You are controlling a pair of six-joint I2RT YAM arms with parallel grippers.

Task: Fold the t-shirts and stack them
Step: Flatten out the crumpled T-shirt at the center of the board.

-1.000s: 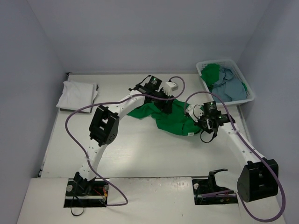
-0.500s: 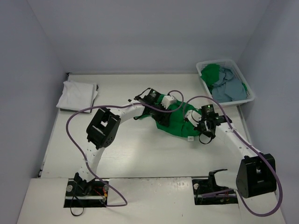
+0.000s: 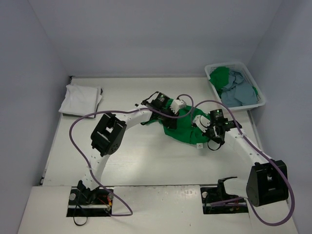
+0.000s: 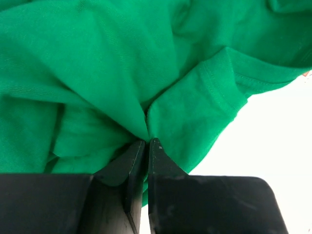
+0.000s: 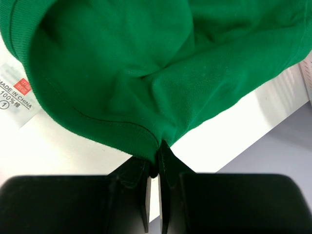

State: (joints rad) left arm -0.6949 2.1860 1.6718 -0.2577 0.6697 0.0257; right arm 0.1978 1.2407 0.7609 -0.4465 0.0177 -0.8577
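The green t-shirt (image 3: 181,129) lies bunched at the middle of the counter (image 3: 136,161). The left hand (image 4: 147,142) is pinched tight on a fold at the cloth's 10 o'clock side. The right hand (image 5: 158,146) is clamped on its hemmed edge at the 3 o'clock side, near a white care label (image 5: 17,92). A folded white t-shirt (image 3: 82,99) sits at the counter's 10 o'clock. The basket (image 3: 231,64) at 2 o'clock holds a blue-grey t-shirt (image 3: 240,91) and more green cloth.

green t-shirt (image 4: 97,58) and its care label (image 5: 14,95) run past wrist-view edges.
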